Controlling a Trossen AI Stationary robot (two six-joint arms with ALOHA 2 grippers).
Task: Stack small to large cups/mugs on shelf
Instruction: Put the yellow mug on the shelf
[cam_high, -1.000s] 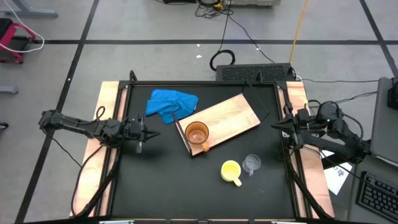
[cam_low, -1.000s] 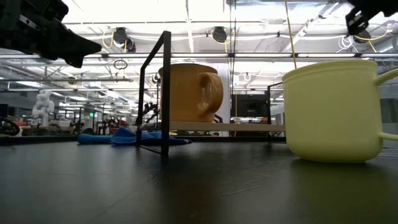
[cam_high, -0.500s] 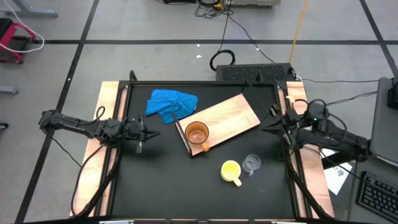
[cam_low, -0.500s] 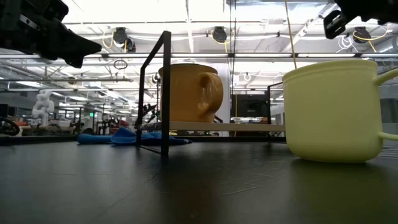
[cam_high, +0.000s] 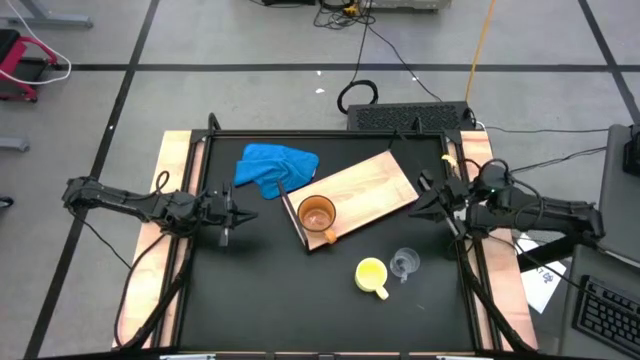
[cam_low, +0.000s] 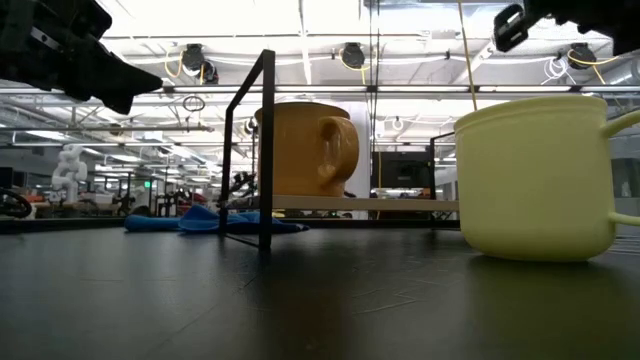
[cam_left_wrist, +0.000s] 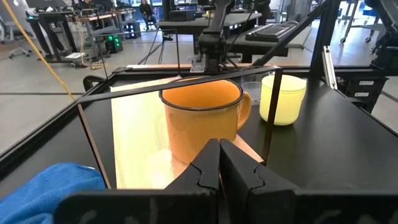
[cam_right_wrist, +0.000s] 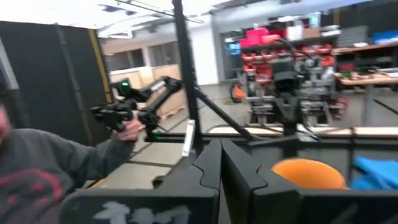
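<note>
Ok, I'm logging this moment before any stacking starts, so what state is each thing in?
Orange-brown handled mug: upright, on the board.
Light-wood board: flat, one corner toward the blue cloth.
Yellow handled mug: upright, on the black table.
Small clear plastic cup: beside the yellow mug.
Left gripper: shut, empty.
Right gripper: shut, empty.

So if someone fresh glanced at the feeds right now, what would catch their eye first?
Probably the orange mug standing on the near end of the slanted wooden board mid-table, with the bright blue cloth bunched at the board's far-left side. Next, the yellow mug and clear cup side by side on the black table nearer the front.
</note>
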